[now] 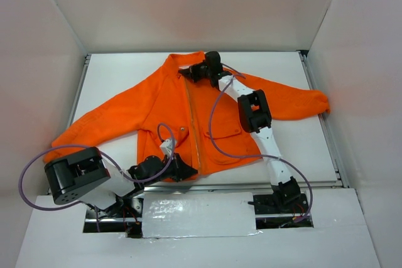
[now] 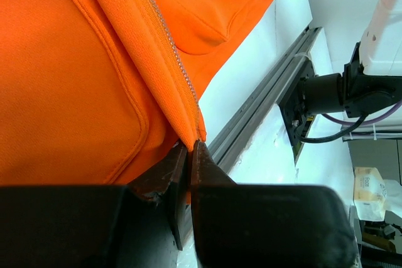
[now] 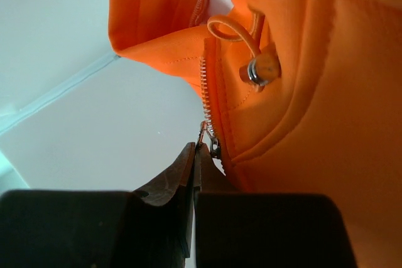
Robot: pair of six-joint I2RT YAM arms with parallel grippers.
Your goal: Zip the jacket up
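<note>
A white table [image 1: 125,73] between white walls is seen from above. An orange jacket [image 1: 160,101] is spread flat on it, front up, with the collar at the far side, the sleeves out to both sides and the hem at the near edge. The right arm [image 1: 254,111] is stretched over the panel on the right of the view, so part of that panel is hidden. The zipper [image 1: 193,123] is seen as a pale line down the middle; from above it cannot be made out how far its teeth are joined.

The left gripper [image 1: 181,169] is clamped on the hem corner at the zipper's lower end. In the left wrist view orange cloth is pinched between its fingertips [image 2: 210,164].

The right gripper [image 1: 200,70] is at the collar. In the right wrist view it is pressed together on the small metal zipper pull [image 3: 202,133], whose lower end is hidden. Beside it a metal fastener [image 3: 264,70] with a cord loop [image 3: 229,29] is seen.
</note>
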